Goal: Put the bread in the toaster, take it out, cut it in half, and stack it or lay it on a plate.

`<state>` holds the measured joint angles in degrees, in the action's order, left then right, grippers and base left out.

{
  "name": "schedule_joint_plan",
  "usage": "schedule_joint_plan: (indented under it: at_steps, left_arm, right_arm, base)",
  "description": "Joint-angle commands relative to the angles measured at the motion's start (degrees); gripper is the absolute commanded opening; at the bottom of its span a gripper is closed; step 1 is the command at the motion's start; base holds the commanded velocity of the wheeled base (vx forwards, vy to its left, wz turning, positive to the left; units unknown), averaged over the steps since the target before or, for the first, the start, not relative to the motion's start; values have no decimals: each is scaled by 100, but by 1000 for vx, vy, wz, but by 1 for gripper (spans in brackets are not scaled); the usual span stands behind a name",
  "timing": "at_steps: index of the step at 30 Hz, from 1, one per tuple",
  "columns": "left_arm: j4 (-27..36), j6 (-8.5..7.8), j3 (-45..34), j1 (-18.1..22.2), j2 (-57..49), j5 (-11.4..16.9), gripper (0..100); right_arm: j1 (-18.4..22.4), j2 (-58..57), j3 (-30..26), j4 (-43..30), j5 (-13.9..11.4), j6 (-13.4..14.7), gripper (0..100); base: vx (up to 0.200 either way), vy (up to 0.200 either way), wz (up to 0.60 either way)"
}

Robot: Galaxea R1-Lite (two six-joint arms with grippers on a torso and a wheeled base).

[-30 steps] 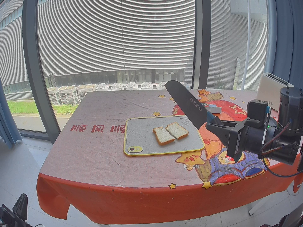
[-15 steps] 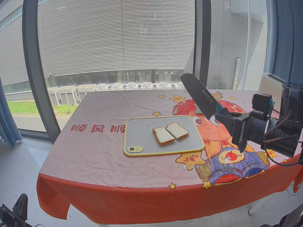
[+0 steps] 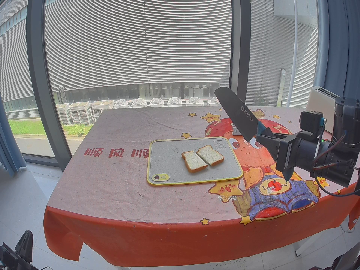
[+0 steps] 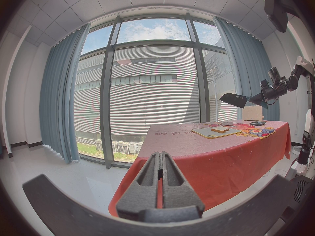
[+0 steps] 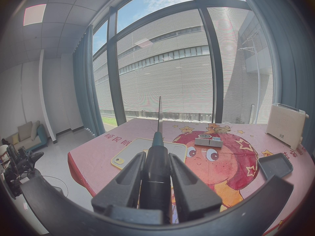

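Pinching a black knife by its handle, the right gripper hovers above the tabletop, blade raised just past the right edge of the cutting board. Two bread halves lie side by side mid-board, bare board around them. The toaster stands at the far right edge. The left gripper, pressed together, hangs well off the tabletop.

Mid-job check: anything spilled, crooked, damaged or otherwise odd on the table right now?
Nothing stands out. The two bread halves lie flat, side by side, on the cutting board. The right gripper holds the knife raised in the air, clear of the bread. The toaster stands upright.
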<state>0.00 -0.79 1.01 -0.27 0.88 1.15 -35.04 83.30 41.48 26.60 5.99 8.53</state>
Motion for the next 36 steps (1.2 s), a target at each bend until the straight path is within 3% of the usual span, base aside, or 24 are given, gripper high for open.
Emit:
schedule_joint_plan:
  at_steps: [1, 15, 36]
  left_arm:
    - [0, 0, -101, 0, -88, 0, 0]
    - [0, 0, -101, 0, -88, 0, 0]
    - [0, 0, -101, 0, -88, 0, 0]
  right_arm:
    - [41, 11, 35, 3, -1, -1, 0]
    - [577, 459, 185, 12, 113, 8, 0]
    - [814, 538, 255, 12, 87, 26, 0]
  base:
    - [0, 0, 0]
    - [0, 0, 0]
    - [0, 0, 0]
